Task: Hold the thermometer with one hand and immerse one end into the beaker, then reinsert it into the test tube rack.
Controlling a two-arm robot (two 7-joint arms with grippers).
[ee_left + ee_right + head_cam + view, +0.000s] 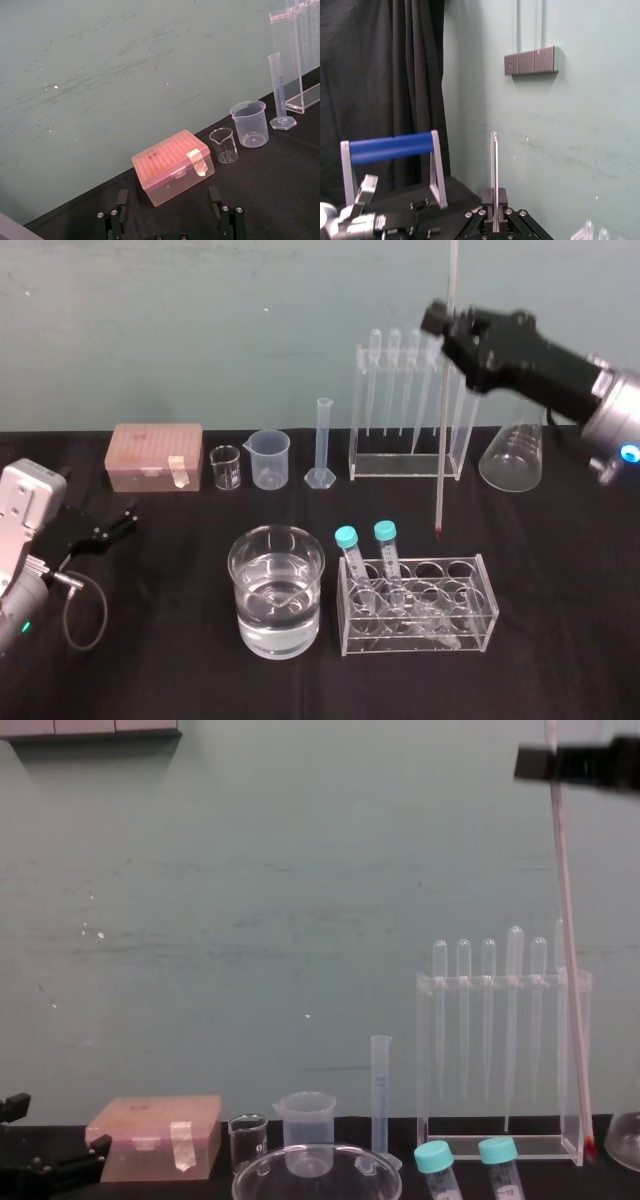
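**Thermometer aloft in right gripper; beaker off at 8 o'clock from its tip**

- The long, thin whitish glass thermometer [443, 440] hangs nearly plumb, red-tipped end down. Long axis vertical, with a slight lean in the chest view.
- Its upper stem is pinched between the closed black fingers of the right gripper [447, 325], high at 1 o'clock over the table. In the right wrist view the rod [494, 170] rises straight out from between the pads.
- The red tip sits just behind the low clear tube rack [470, 615] with its two blue-capped tubes. It looks clear of the black cloth [560, 560], though its height is hard to read from above.
- The wide clear glass beaker [243, 625], part-filled with water, stands at 8 o'clock from the tip and well apart. The dip calls for a carry toward the robot's left and nearer, then a straight drop.
- The tall clear acrylic rack [385, 464] holding pipettes stands at 12 o'clock from the tip.
- The left gripper [128, 520] is parked at 9 o'clock, fingers spread and empty. It is nearer the beaker but empty, so the right arm has the job.
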